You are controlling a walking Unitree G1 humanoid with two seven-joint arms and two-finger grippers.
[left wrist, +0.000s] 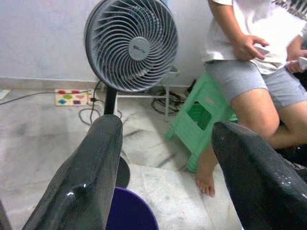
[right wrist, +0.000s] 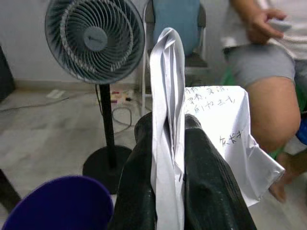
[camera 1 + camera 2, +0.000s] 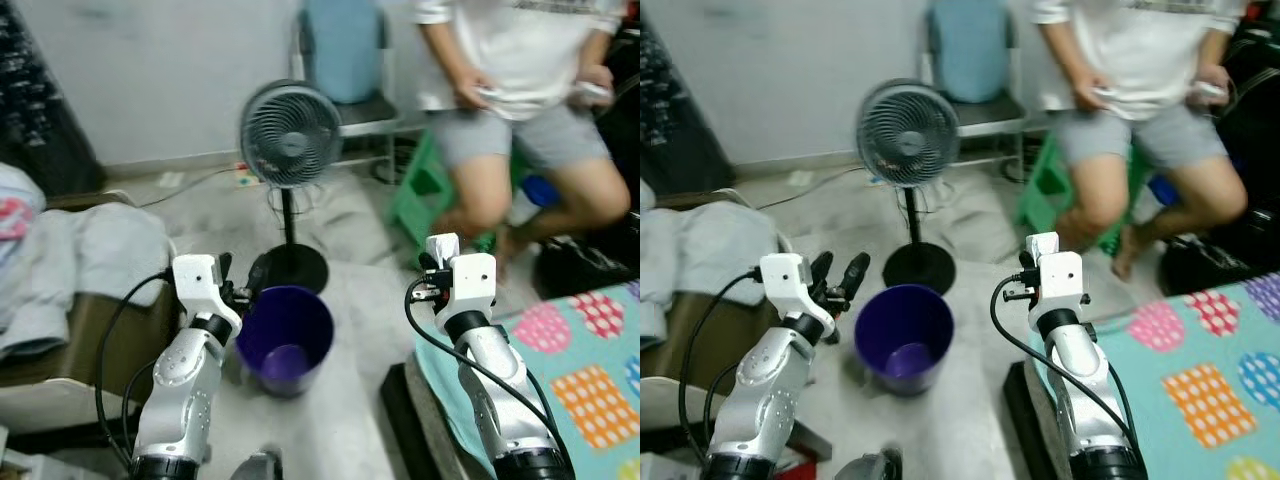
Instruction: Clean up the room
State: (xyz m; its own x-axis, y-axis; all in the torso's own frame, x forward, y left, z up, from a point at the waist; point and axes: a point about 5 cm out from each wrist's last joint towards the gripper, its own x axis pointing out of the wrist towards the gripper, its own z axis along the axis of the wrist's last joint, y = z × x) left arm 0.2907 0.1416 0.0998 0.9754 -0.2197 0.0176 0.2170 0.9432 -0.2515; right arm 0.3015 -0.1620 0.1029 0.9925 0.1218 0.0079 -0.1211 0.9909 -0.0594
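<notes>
Right gripper [image 2: 165,158], centre right of the head view, has its fingers clenched on a folded white paper [image 2: 165,105] with handwriting. Left gripper [image 3: 838,272], fingers spread and holding nothing, sits just beside the purple bin [image 3: 904,336] rim at lower centre. Bare floor lies between the bin and the patterned bedcover [image 3: 1215,385] edge. The fan [image 3: 907,130] stands behind the bin; a seated person [image 3: 1140,90] occupies upper right.
</notes>
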